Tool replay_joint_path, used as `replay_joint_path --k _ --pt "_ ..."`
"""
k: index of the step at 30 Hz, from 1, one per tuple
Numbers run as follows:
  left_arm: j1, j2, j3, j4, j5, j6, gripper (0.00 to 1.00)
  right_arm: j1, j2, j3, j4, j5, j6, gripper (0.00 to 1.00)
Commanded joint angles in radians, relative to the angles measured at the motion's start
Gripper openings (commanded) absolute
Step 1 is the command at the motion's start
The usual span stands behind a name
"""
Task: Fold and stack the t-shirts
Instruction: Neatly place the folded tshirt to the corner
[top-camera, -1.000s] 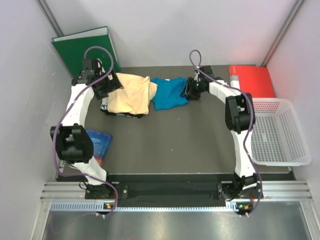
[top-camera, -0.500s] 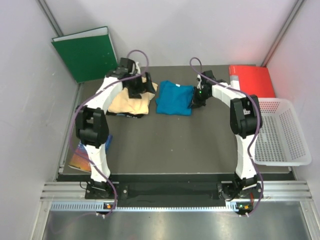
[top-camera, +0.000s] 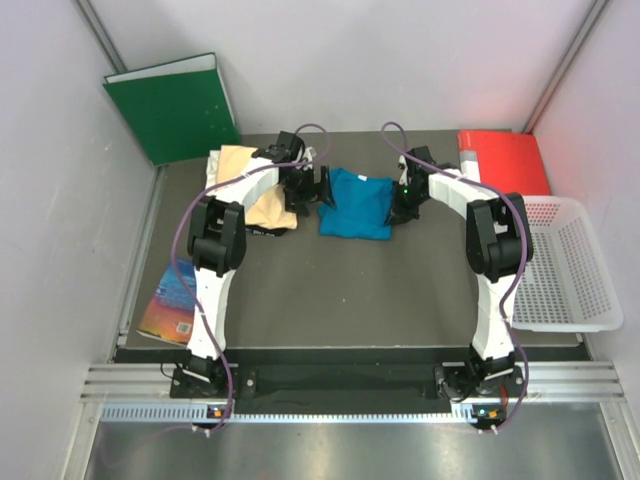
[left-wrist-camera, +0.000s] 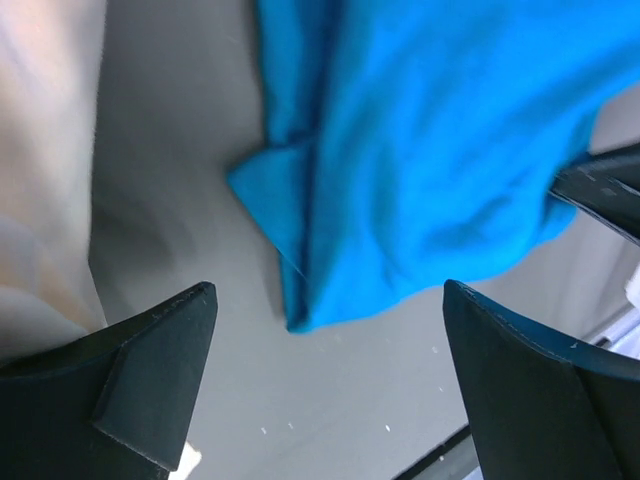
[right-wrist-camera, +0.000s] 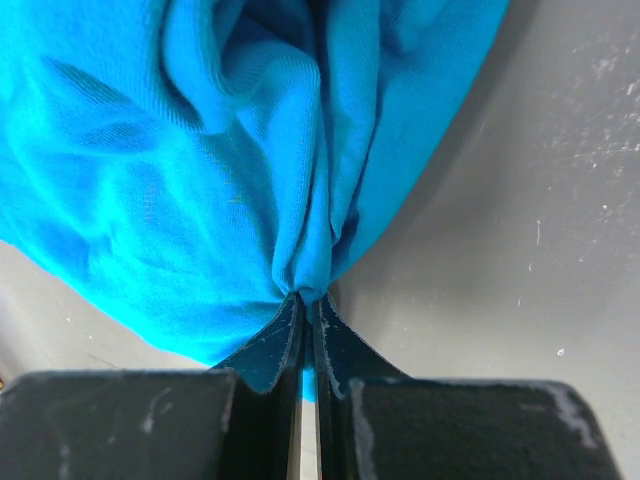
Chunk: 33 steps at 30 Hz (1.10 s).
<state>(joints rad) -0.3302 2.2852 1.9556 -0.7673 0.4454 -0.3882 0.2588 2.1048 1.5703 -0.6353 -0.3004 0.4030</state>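
Observation:
The teal-blue t-shirt lies bunched on the dark mat at the back middle. It fills the top of the left wrist view and the right wrist view. The pale yellow-orange t-shirt lies crumpled to its left, its edge at the left of the left wrist view. My left gripper is open and empty at the blue shirt's left edge. My right gripper is shut on the blue shirt's right edge, pinching a fold.
A green binder leans at the back left. A red folder lies at the back right. A white basket stands at the right. A colourful booklet lies at the mat's left edge. A dark item shows under the yellow shirt.
My left gripper swung right, off the yellow shirt to the blue shirt's left edge. The blue shirt shifted right and now lies squarer. My right gripper moved slightly right and nearer with it.

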Motion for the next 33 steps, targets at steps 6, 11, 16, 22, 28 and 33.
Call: replay_joint_path --k 6,11,16,22,28,33 --pt "0.000 0.134 0.133 -0.003 0.006 0.023 0.99 -0.009 -0.034 0.005 0.008 0.004 -0.009 0.00" --pt "-0.016 0.178 0.175 -0.003 0.038 0.026 0.99 -0.012 -0.037 0.004 0.000 0.009 -0.016 0.00" --pt "-0.039 0.215 0.180 -0.003 0.088 0.031 0.99 -0.018 -0.037 0.005 -0.003 0.010 -0.018 0.00" --pt "-0.064 0.244 0.175 0.003 0.154 0.032 0.89 -0.021 -0.031 0.013 -0.003 0.007 -0.018 0.01" --pt "-0.079 0.276 0.152 -0.001 0.177 0.040 0.72 -0.023 -0.028 0.014 -0.001 -0.005 -0.018 0.01" --pt "-0.092 0.309 0.167 -0.015 0.168 0.043 0.53 -0.023 -0.025 0.017 0.000 -0.009 -0.021 0.02"
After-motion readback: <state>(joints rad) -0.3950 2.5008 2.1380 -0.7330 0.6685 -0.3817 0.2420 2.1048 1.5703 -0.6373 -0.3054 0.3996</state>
